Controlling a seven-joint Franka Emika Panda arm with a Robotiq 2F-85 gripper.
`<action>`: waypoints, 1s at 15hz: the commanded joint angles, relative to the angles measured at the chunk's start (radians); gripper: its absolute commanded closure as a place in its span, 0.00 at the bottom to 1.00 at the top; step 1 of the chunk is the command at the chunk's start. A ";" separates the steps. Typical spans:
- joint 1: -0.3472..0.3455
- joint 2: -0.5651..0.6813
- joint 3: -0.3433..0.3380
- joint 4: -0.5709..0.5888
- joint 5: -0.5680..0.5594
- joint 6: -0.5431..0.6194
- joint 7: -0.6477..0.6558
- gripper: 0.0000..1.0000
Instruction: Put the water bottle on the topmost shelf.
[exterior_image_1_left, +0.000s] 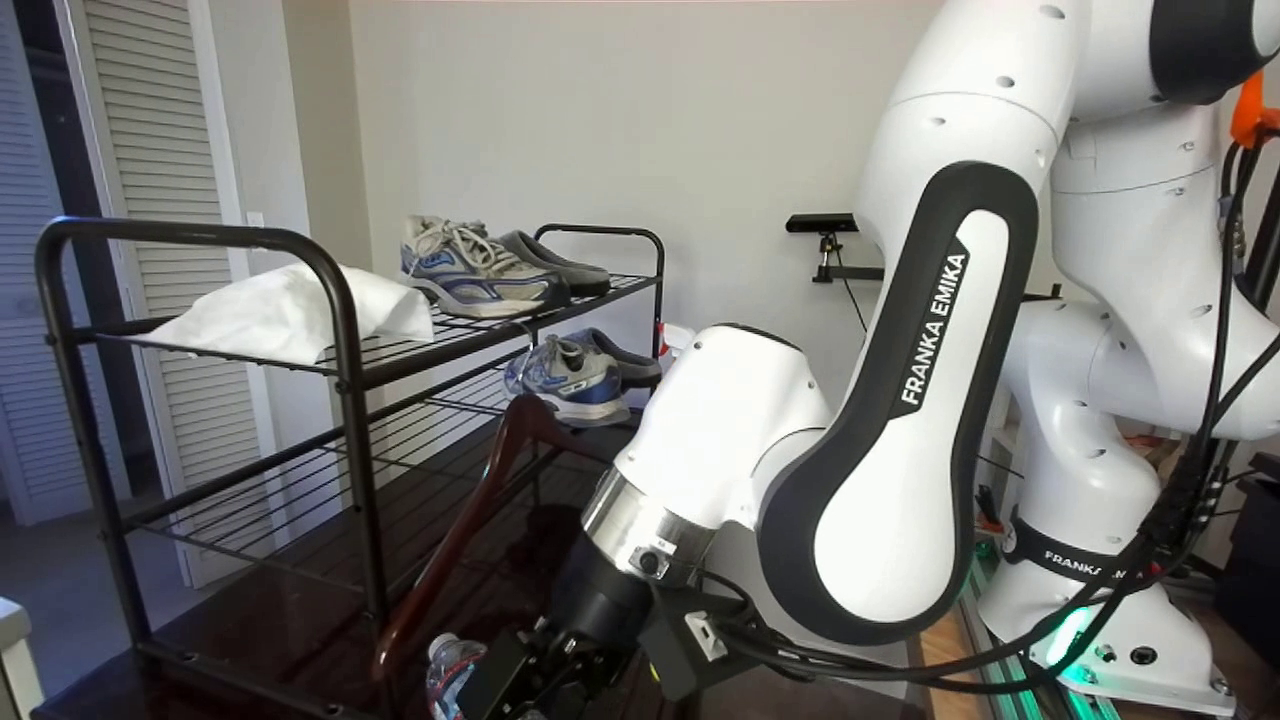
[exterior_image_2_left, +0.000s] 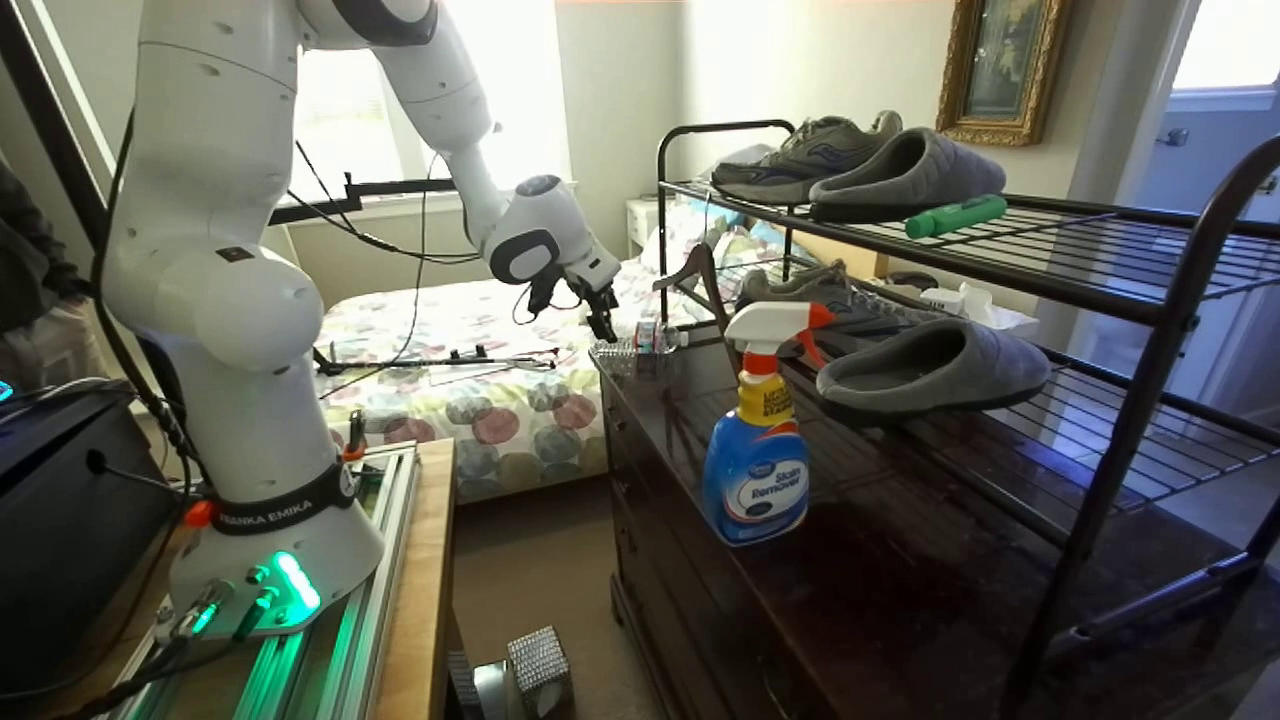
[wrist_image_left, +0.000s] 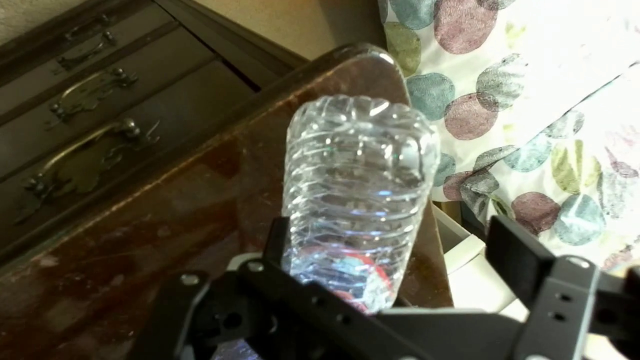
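Note:
The water bottle (wrist_image_left: 360, 190) is clear, ridged plastic with a red-marked label. It lies on its side at the dresser's end, as an exterior view shows (exterior_image_2_left: 648, 338). In an exterior view it is partly hidden behind my gripper (exterior_image_1_left: 455, 670). My gripper (wrist_image_left: 400, 242) is open in the wrist view. Its left finger is close beside the bottle; I cannot tell if it touches. The right finger stands apart with a wide gap. The gripper (exterior_image_2_left: 602, 318) is just above the bottle. The topmost shelf (exterior_image_2_left: 1010, 270) of the black rack shows in both exterior views (exterior_image_1_left: 480, 338).
The topmost shelf bears a white cloth (exterior_image_1_left: 290, 310), a sneaker (exterior_image_1_left: 480, 270), a slipper (exterior_image_2_left: 910, 175) and a green tube (exterior_image_2_left: 957, 216). A wooden hanger (exterior_image_1_left: 490, 500) hangs on the rack beside the arm. A blue spray bottle (exterior_image_2_left: 760, 480) stands on the dresser (exterior_image_2_left: 860, 620).

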 joint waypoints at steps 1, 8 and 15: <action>0.104 0.056 -0.116 0.058 -0.008 -0.013 -0.008 0.00; 0.295 0.111 -0.306 0.098 0.000 -0.066 0.016 0.25; 0.438 0.071 -0.437 0.071 0.008 -0.140 0.039 0.69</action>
